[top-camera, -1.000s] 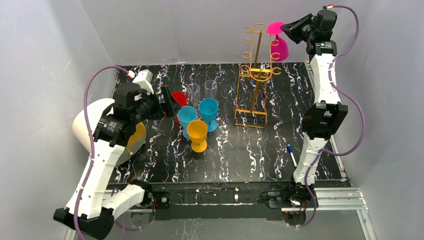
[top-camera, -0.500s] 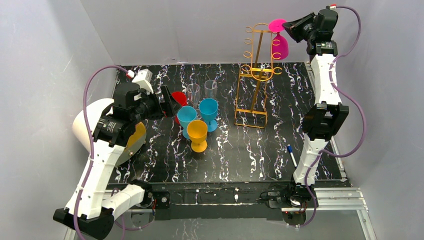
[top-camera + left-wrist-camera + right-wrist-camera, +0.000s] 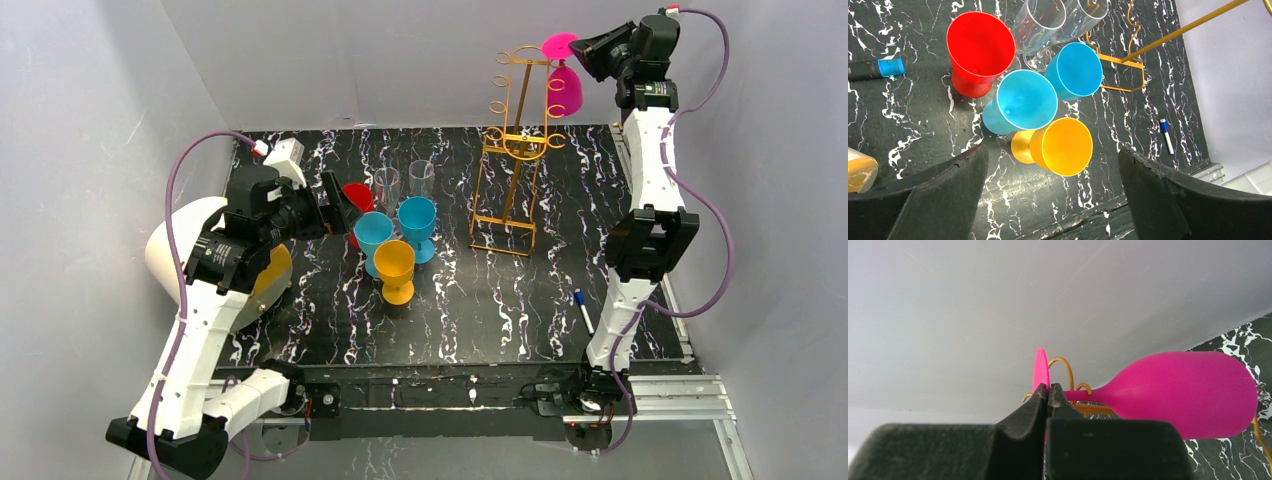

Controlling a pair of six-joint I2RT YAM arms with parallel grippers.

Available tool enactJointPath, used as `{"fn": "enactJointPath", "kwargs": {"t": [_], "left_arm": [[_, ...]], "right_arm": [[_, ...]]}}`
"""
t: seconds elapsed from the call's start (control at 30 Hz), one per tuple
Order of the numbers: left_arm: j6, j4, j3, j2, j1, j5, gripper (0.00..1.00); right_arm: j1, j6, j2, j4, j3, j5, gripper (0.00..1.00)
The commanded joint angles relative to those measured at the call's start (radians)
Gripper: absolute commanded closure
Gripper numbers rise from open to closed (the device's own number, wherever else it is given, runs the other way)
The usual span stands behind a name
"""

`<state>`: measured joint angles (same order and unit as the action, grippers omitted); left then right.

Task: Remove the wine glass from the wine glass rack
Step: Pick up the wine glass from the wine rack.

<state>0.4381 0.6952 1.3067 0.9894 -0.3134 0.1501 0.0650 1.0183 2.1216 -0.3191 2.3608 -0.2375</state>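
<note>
The magenta plastic wine glass (image 3: 564, 88) hung bowl-down at the upper right of the overhead view, close to the grey back wall. Its flat foot sat level with the curled top hooks of the tall gold wire wine glass rack (image 3: 512, 150). The right gripper (image 3: 1048, 390) was pinched tight on the edge of the foot. Gold loops showed right behind the stem, and whether the foot was free of the hook could not be told. The rack's rectangular base stood on the black white-veined table (image 3: 480, 310), about midway between its front and back edges, with bare tabletop to the right of it and in front.

The left gripper (image 3: 338, 203) hovered with its jaws spread wide and held nothing, above a tight cluster of cups left of centre:
- a red plastic cup (image 3: 979, 47)
- two clear stemmed glasses (image 3: 1040, 22)
- two blue goblets (image 3: 1026, 100)
- an orange goblet (image 3: 1063, 146)

The coloured cups showed only bare plastic inside. The cluster stood apart from the rack's base, with a strip of bare table between them. A blue-capped marker (image 3: 583, 310) lay near the table's right edge.
</note>
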Motion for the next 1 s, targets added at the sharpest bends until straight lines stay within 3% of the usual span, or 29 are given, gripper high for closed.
{"fn": "enactJointPath", "kwargs": {"t": [0.0, 0.97], "left_arm": [[-0.012, 0.024, 0.037, -0.017, 0.004, 0.006, 0.02], [0.005, 0.018, 0.038, -0.018, 0.004, 0.026, 0.02]], "right_arm": [[0.004, -0.012, -0.015, 0.033, 0.048, 0.039, 0.99], [-0.013, -0.109, -0.201, 0.063, -0.163, 0.186, 0.99]]}}
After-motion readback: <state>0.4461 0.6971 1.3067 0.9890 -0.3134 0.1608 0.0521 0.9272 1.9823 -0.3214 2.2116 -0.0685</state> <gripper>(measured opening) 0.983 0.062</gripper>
